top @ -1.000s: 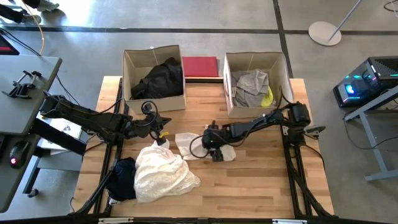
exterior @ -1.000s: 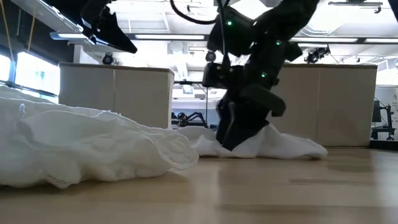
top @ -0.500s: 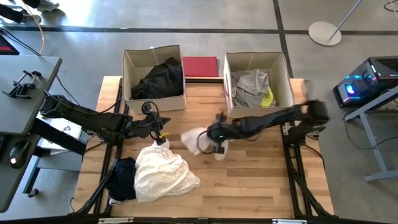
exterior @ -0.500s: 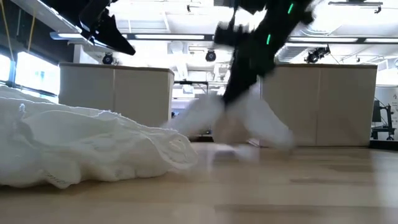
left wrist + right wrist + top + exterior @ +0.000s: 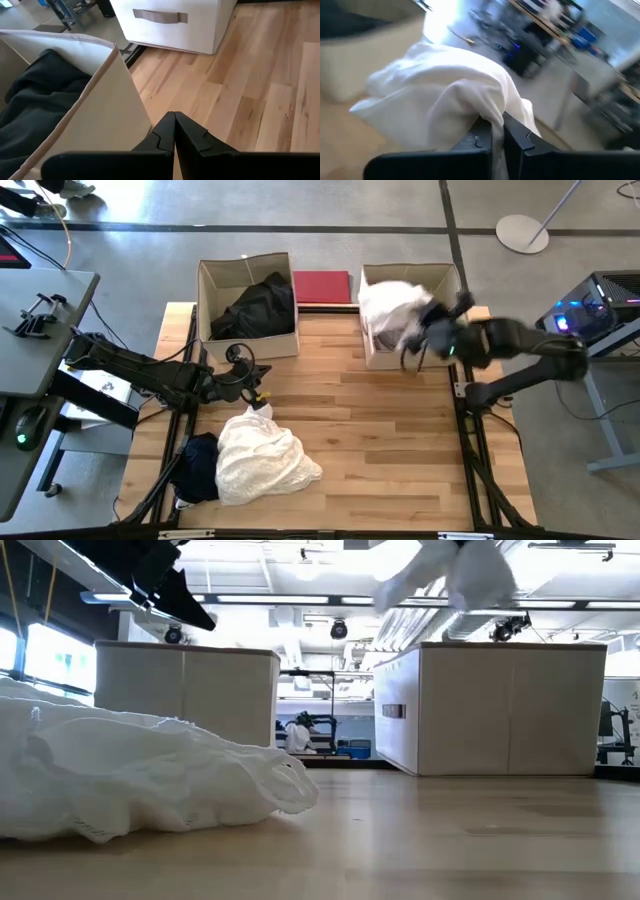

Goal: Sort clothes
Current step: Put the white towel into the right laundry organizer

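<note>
- The right gripper [image 5: 425,328] was raised over the right-hand beige cardboard box [image 5: 455,280], its fingers [image 5: 517,137] pinched tight on a soft white fabric garment [image 5: 392,308].
- That white garment hung bunched above the box's open top, off the wooden tabletop [image 5: 390,440]; in the low view it showed as a pale blur [image 5: 455,575] high above the box wall.
- In the right wrist view the white cloth [image 5: 450,110] draped over and ahead of the closed fingers.
- The left gripper [image 5: 262,393] hovered near the tabletop's left side, just in front of the left-hand beige cardboard box [image 5: 212,290]; its fingers [image 5: 192,137] were pressed together with nothing between them.
- A black fabric garment [image 5: 258,305] lay heaped inside the left box; the left wrist view showed the same dark cloth [image 5: 37,97] behind the box's near wall.
- A large crumpled cream-white garment [image 5: 262,458] lay on the tabletop near the front left, just below the left gripper; it filled the left part of the low view [image 5: 140,780].
- A dark navy garment [image 5: 198,465] lay touching the cream-white garment's left edge.
- A flat dark-red rectangle [image 5: 322,286] lay between the two boxes at the tabletop's far edge.
- Contents of the right box were partly hidden by the hanging white garment.
</note>
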You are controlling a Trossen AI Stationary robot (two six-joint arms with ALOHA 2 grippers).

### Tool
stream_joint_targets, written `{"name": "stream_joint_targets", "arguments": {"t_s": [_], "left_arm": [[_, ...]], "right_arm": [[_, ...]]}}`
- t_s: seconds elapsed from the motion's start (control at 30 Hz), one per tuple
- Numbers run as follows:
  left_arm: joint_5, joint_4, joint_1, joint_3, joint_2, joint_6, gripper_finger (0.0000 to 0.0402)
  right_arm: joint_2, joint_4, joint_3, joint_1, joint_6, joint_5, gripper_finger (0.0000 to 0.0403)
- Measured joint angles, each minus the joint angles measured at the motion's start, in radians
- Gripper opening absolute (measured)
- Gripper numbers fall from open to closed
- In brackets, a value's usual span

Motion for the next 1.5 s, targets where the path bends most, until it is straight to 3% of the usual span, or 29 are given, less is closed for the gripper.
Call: {"name": "stream_joint_targets", "arguments": {"t_s": [0.13, 0.23, 0.43, 0.63, 0.87, 1.0, 1.17, 1.33, 1.5], "left_arm": [[-0.001, 0.000, 0.000, 0.000, 0.000, 0.000, 0.0000], [-0.001, 0.000, 0.000, 0.000, 0.000, 0.000, 0.0000], [-0.001, 0.001, 0.000, 0.000, 0.000, 0.000, 0.0000], [-0.001, 0.000, 0.000, 0.000, 0.000, -0.001, 0.0000], [-0.001, 0.002, 0.000, 0.000, 0.000, -0.001, 0.0000], [-0.001, 0.002, 0.000, 0.000, 0.000, -0.001, 0.0000], [-0.001, 0.001, 0.000, 0.000, 0.000, -0.001, 0.0000], [-0.001, 0.000, 0.000, 0.000, 0.000, -0.001, 0.0000], [-0.001, 0.001, 0.000, 0.000, 0.000, -0.003, 0.0000]], "right_arm": [[-0.013, -0.076, 0.025, -0.202, -0.068, -0.057, 0.0002], [-0.009, -0.054, -0.016, -0.391, -0.137, -0.230, 0.0002], [0.055, 0.192, -0.235, -0.703, -0.281, -0.620, 0.0001], [0.209, 0.478, -0.435, -0.870, -0.315, -0.806, 0.0002], [0.409, 0.577, -0.478, -0.914, -0.340, -0.802, 0.0025], [0.443, 0.580, -0.478, -0.914, -0.361, -0.792, 0.0047], [0.399, 0.491, -0.430, -0.910, -0.358, -0.758, 0.0104], [0.304, 0.304, -0.285, -0.909, -0.337, -0.716, 0.0162], [0.190, 0.166, -0.136, -0.875, -0.256, -0.648, 0.0183]]}}
